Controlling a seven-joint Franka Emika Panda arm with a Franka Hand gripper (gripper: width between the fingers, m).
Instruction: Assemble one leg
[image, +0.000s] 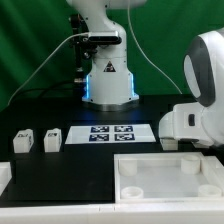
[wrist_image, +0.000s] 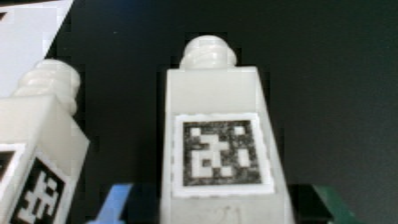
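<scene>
In the wrist view a white leg (wrist_image: 217, 130) with a black-and-white tag lies on the black table, its knobbed end pointing away from the camera. My gripper (wrist_image: 228, 206) is closed on its near end. The blue finger (wrist_image: 121, 203) and the dark finger (wrist_image: 338, 203) each stand against its sides. A second leg (wrist_image: 43, 125) lies just beside it. In the exterior view two more legs (image: 22, 142) (image: 52, 139) lie at the left. The arm (image: 200, 95) fills the right and hides the gripper and the legs under it.
The marker board (image: 110, 133) lies flat mid-table, and its corner shows in the wrist view (wrist_image: 25, 40). A large white tray-like piece with round corner holes (image: 165, 180) lies at the front. The robot base (image: 108, 80) stands behind. A white piece (image: 4, 178) sits at the front left edge.
</scene>
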